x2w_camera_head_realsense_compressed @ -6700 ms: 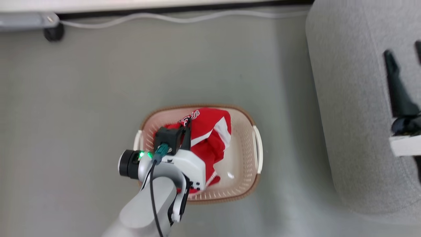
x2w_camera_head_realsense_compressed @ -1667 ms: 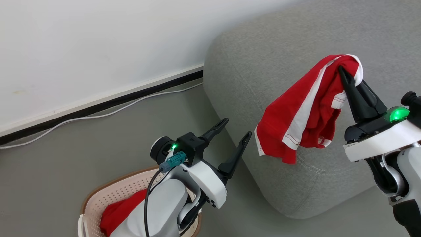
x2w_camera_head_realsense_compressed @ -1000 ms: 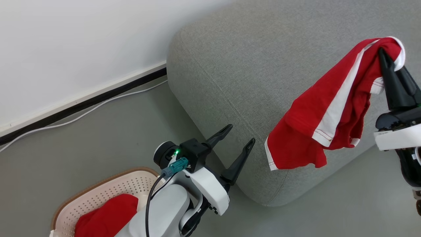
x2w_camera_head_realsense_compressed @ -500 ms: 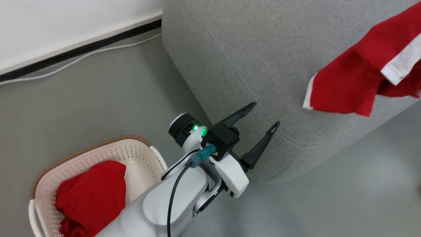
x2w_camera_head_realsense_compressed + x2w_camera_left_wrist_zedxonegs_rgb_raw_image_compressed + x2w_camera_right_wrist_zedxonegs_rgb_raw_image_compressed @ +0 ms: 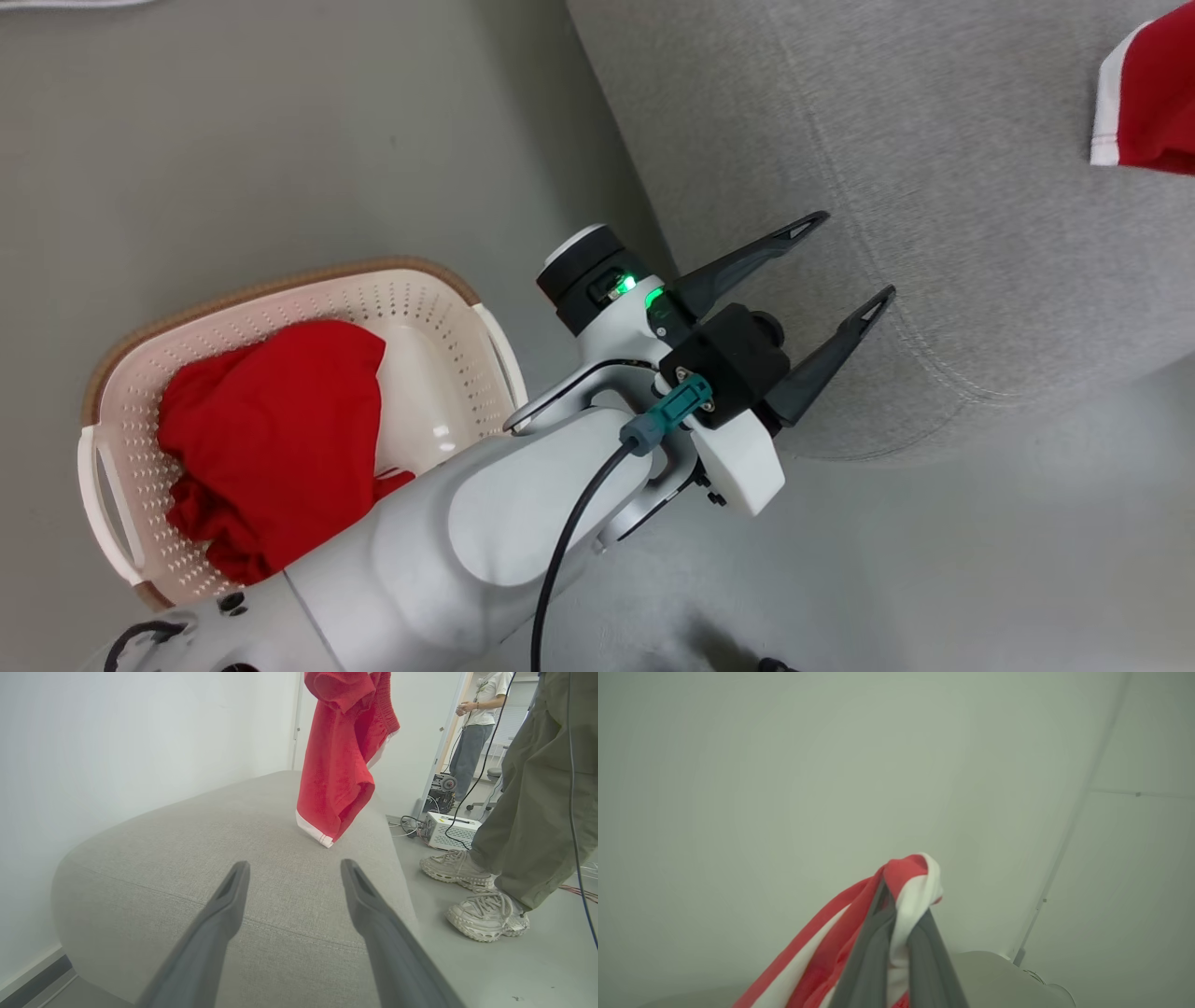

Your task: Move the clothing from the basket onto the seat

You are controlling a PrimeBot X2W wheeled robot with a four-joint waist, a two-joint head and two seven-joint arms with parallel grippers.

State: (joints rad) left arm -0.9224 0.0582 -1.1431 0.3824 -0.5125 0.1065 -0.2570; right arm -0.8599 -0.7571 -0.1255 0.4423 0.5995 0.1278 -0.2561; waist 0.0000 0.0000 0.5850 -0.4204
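- Since several seconds back, the jersey (image 5: pixel 336 765) has left the basket (image 5: pixel 261 280) and hangs from my right gripper (image 5: pixel 899 914), whose fingers are clamped on a bunched red-and-white fold.
- It hangs above the grey sofa (image 5: pixel 210 835). I cannot tell whether its white hem touches the cushion.
- To place it well, I judge I should lower the right arm until the cloth pools on the cushion, well in from the rounded edge, and only then let go. If I release too high or too near the edge, it may slide to the floor.
- My left gripper (image 5: pixel 854 257) is spread apart and empty, hovering by the sofa's near corner, between basket and sofa.
- The plain red garment (image 5: pixel 271 429) lies heaped in the basket, so I judge the task about half done.
- A person's legs (image 5: pixel 528 812) stand just beside the sofa, with a white box (image 5: pixel 451 830) and cables on the floor beyond. I'd keep the swing short on that side.
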